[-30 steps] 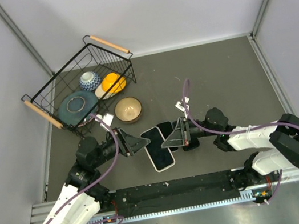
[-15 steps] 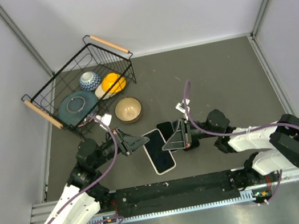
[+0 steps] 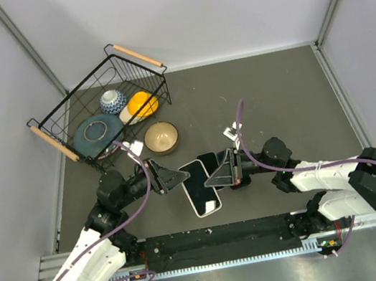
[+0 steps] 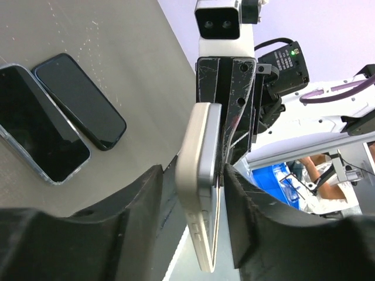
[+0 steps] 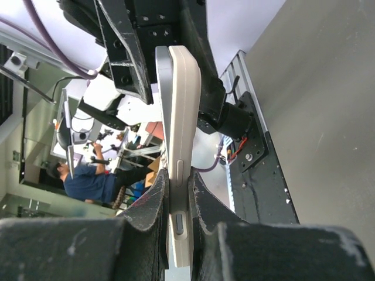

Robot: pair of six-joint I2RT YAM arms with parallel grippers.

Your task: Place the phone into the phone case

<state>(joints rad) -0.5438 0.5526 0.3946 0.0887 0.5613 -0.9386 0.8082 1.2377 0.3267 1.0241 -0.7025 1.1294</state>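
Note:
A beige phone case [image 4: 190, 175] with the phone [image 4: 212, 152] lying in it hangs flat above the table, screen up, between both grippers [image 3: 200, 187]. My right gripper [image 5: 179, 175] is shut on one long side, one finger on the case [image 5: 184, 105] and the other on the phone's grey edge [image 5: 163, 99]. My left gripper [image 4: 193, 172] straddles the opposite long side. One of its fingers touches the screen and a gap separates the other from the case back. From above, the left gripper [image 3: 179, 178] and right gripper [image 3: 218, 176] face each other.
A dark phone [image 4: 79, 99] and a phone in a clear case [image 4: 35, 137] lie on the table under the grippers. A tan bowl [image 3: 161, 137] stands behind them. The wire basket [image 3: 62, 130] at back left holds a blue plate [image 3: 98, 132] and a patterned bowl [image 3: 112, 99].
The left gripper shifted slightly left and came back, and the held phone moved a little with it. The right arm has barely moved.

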